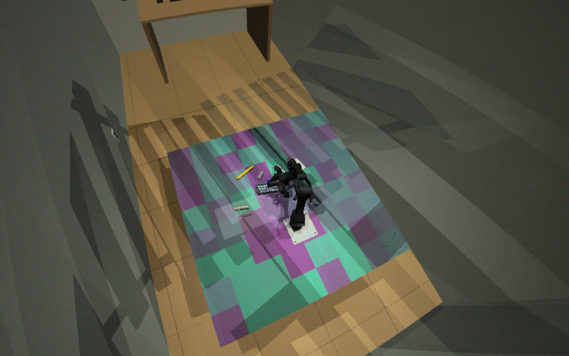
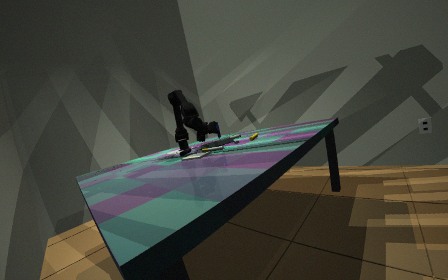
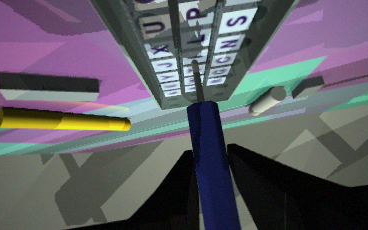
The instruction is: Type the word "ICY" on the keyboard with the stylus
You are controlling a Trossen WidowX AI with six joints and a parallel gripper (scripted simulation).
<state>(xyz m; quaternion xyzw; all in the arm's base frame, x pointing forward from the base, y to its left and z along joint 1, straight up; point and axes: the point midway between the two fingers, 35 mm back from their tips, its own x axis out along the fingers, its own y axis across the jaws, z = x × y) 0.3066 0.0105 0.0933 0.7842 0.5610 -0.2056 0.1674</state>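
The stylus (image 3: 207, 130) (image 2: 219, 131) has a dark blue body and a thin grey tip. My gripper (image 3: 210, 154) is shut on its body, and the tip points away from the fingers. The keyboard (image 3: 132, 50) (image 1: 267, 189) is a grey case with rows of white letter keys. In the wrist view the stylus tip lies over the middle row, at a key just beyond L. The tip hides part of that key, and I cannot tell whether it touches or presses it. X, J, U, N, C and S show on the rows to either side.
A yellow cylinder (image 3: 62, 121) (image 1: 245, 172) (image 2: 253, 136) and a grey block (image 3: 47, 85) (image 1: 259, 175) lie left of the keyboard in the wrist view. A whitish cylinder (image 3: 267, 101) (image 1: 241, 207) and a small grey block (image 3: 308, 87) (image 1: 246, 213) lie on its right.
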